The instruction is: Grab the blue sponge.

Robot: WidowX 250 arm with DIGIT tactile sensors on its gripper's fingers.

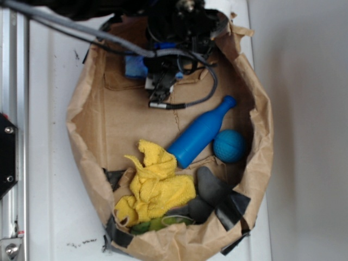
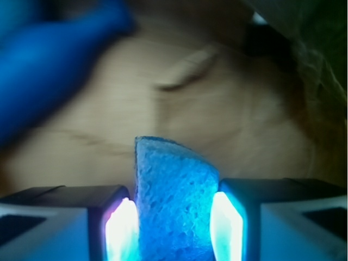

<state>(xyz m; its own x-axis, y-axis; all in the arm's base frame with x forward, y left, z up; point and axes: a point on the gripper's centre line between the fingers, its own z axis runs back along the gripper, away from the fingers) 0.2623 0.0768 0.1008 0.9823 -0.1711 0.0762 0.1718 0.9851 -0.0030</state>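
Gripper (image 2: 173, 228) clamped on light blue porous foam sponge (image 2: 173, 201), pinched between both fingers | sponge at far end of crumpled brown paper bag (image 1: 87, 125) | glossy blue pin-shaped bottle (image 1: 198, 136) near, apart

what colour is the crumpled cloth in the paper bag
Yellow; the crumpled cloth shows best in the exterior view.

bottle (image 1: 198, 136) near claw (image 1: 161, 89), bag walls (image 1: 81, 98) around
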